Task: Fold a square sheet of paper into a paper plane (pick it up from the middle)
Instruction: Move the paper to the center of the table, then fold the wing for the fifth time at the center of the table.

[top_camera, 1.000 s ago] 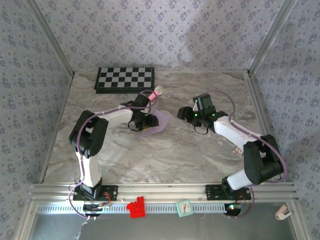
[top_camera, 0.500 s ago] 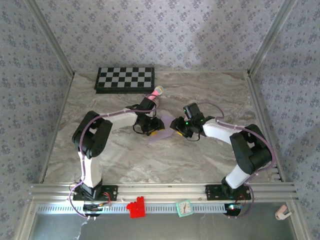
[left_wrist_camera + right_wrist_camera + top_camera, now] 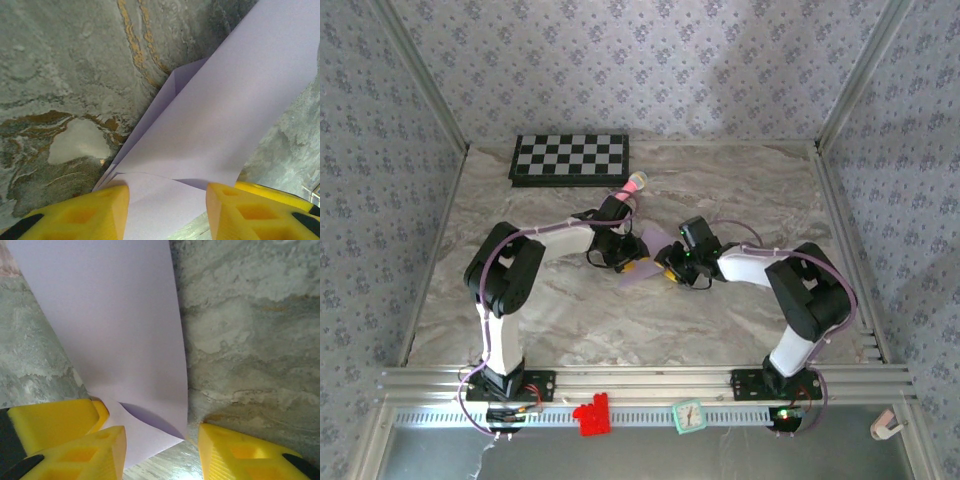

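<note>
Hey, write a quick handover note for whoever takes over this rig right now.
Left claw: open, fingers either side of the sheet of paper.
Right claw: open, straddling a corner of it.
The paper sits between both claws, mid-table.
Done: some folded layers show.
Left: not a plane yet; more folds needed.

A robot test cell in a lab: a marble-patterned tabletop (image 3: 650,325) is boxed in by floral-wallpapered panels (image 3: 650,70) on aluminium posts (image 3: 428,80). The left arm (image 3: 500,285) and right arm (image 3: 810,300) are bolted to a slotted aluminium rail (image 3: 650,380) across the lower frame.
</note>
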Robot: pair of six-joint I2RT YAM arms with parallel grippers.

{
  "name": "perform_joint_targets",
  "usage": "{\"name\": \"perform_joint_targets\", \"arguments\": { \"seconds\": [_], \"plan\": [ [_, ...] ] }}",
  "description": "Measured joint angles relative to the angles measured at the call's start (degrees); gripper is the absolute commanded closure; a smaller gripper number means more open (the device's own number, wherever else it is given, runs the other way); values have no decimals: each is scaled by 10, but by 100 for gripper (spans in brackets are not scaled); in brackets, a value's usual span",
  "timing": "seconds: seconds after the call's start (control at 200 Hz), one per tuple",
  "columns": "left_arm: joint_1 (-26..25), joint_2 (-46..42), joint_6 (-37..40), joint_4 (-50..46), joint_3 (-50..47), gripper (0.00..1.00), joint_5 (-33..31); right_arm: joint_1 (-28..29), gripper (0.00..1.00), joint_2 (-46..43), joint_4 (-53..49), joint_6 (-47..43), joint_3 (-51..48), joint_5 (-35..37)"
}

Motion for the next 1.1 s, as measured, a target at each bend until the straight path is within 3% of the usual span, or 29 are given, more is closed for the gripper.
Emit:
{"name": "perform_joint_targets", "arguments": {
  "seconds": [1.104],
  "plan": [
    [2, 0, -1, 0, 0, 55, 0, 4, 82, 13, 80, 32, -12, -10]
  ]
}}
